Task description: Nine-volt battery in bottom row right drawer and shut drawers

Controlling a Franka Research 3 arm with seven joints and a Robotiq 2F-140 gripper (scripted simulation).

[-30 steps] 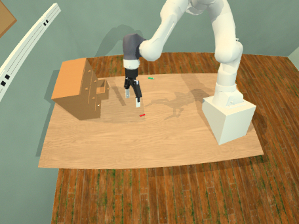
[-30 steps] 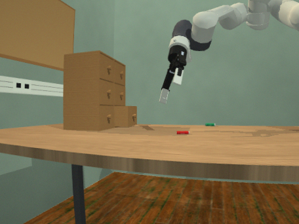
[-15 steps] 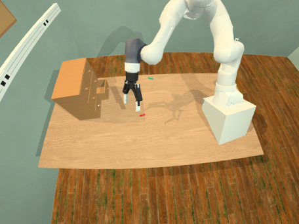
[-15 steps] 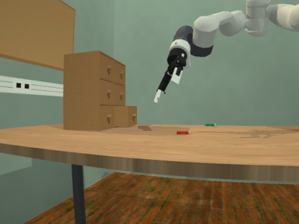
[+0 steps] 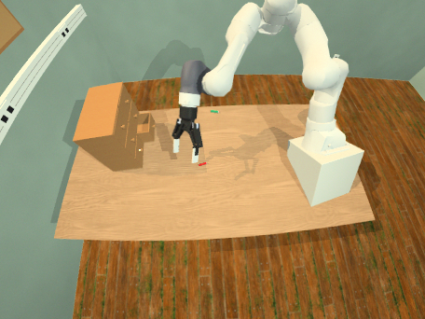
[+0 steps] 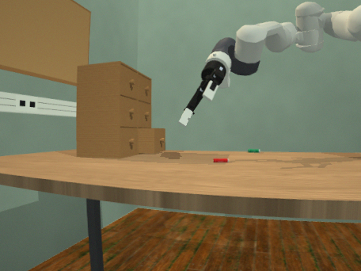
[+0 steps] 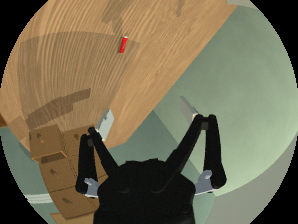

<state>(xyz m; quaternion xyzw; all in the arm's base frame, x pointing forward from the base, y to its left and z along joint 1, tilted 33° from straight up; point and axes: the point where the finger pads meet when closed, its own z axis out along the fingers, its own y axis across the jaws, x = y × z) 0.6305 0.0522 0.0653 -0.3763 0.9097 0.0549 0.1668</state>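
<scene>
The wooden chest (image 5: 112,126) stands at the table's back left, with two columns of three drawers. Its bottom-row right drawer (image 5: 146,126) is pulled out part way; it also shows in the exterior view (image 6: 152,140). I cannot see into it. My gripper (image 5: 185,153) is open and empty. It hangs in the air above the table, just in front of the open drawer, as the side view (image 6: 195,106) also shows. I see no nine-volt battery plainly in any view. In the wrist view the fingers spread wide with nothing between them.
A small red item (image 5: 201,164) lies on the table just right of the gripper; it also shows in the wrist view (image 7: 124,43). A small green item (image 5: 214,111) lies farther back. The robot base (image 5: 324,168) stands at the right.
</scene>
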